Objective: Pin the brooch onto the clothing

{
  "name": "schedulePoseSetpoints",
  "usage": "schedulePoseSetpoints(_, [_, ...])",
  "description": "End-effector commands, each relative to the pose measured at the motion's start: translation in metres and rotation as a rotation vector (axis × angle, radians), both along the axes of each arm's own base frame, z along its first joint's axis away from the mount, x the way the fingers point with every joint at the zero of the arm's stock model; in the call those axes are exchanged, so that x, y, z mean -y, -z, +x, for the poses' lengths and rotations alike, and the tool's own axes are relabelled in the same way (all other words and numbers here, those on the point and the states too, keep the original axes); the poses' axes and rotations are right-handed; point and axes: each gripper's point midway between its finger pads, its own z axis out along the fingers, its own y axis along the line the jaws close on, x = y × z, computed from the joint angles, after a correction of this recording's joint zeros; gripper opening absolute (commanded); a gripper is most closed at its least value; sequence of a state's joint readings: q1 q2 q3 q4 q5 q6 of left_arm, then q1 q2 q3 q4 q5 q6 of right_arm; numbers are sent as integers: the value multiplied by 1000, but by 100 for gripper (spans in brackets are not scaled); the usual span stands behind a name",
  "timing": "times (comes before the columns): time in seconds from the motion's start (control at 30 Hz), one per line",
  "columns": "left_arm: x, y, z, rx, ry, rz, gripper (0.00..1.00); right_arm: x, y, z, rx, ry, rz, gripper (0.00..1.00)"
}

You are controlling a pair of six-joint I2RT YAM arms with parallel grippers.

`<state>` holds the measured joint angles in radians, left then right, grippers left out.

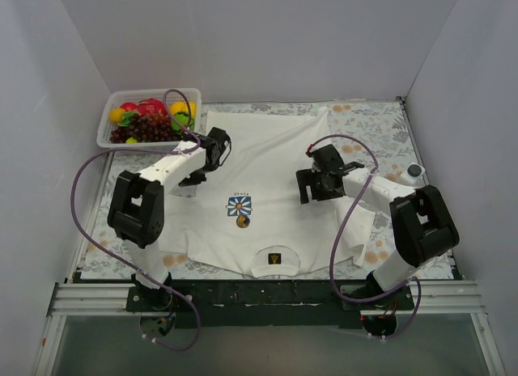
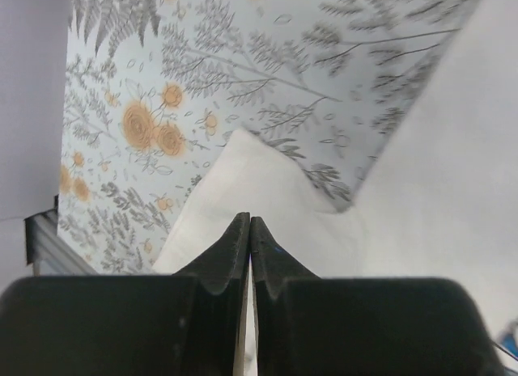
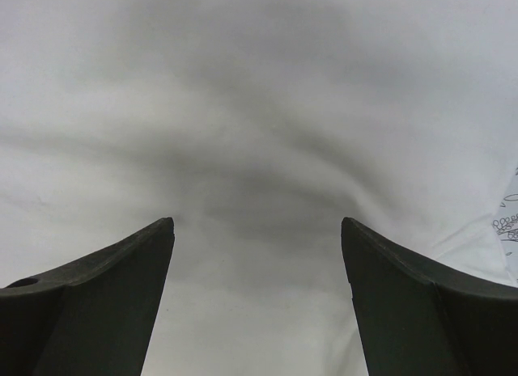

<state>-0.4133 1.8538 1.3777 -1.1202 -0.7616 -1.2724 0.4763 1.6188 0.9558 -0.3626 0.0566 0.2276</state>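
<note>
The white T-shirt lies flat on the table, with the blue-and-white flower emblem on its chest and the black neck label toward the near edge. A small round gold-and-dark brooch sits on the shirt just below the emblem. My left gripper is shut and empty over the shirt's left sleeve; its wrist view shows the gripper above the sleeve tip. My right gripper is open and empty over the shirt's right side; its wrist view shows the gripper above plain white fabric.
A white basket of toy fruit stands at the back left, close behind the left arm. A small white round object sits at the right edge. A floral tablecloth covers the table. White walls enclose three sides.
</note>
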Motion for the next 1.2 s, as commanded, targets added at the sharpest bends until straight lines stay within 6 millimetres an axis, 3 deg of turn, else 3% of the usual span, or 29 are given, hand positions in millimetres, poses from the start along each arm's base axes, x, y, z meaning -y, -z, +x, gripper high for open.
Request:
schedulePoseSetpoints(0.0, [46,-68,26,297,108,-105,0,-8,-44,14,126,-4,45,91])
schedulePoseSetpoints(0.17, [126,-78,34,397,282,-415,0,-1,-76,15,236,27,66,91])
schedulePoseSetpoints(0.33, [198,-73,22,406,450,-722,1,19,-104,15,344,110,47,91])
schedulePoseSetpoints(0.57, [275,-44,-18,300,594,-928,0,56,-102,3,381,270,15,84])
schedulePoseSetpoints(0.7, [306,-22,-41,237,643,-987,0,75,-91,-5,342,328,27,75])
schedulePoseSetpoints(0.9, [338,5,-65,163,691,-1024,0,104,-80,-15,302,428,32,50])
schedulePoseSetpoints(0.97, [344,17,-72,124,698,-1021,0,112,-74,-20,281,460,28,33])
schedulePoseSetpoints(1.03, [347,28,-76,100,690,-1024,0,124,-71,-22,267,494,24,2])
schedulePoseSetpoints(1.17, [344,54,-81,56,662,-1010,0,140,-59,-29,234,555,6,1])
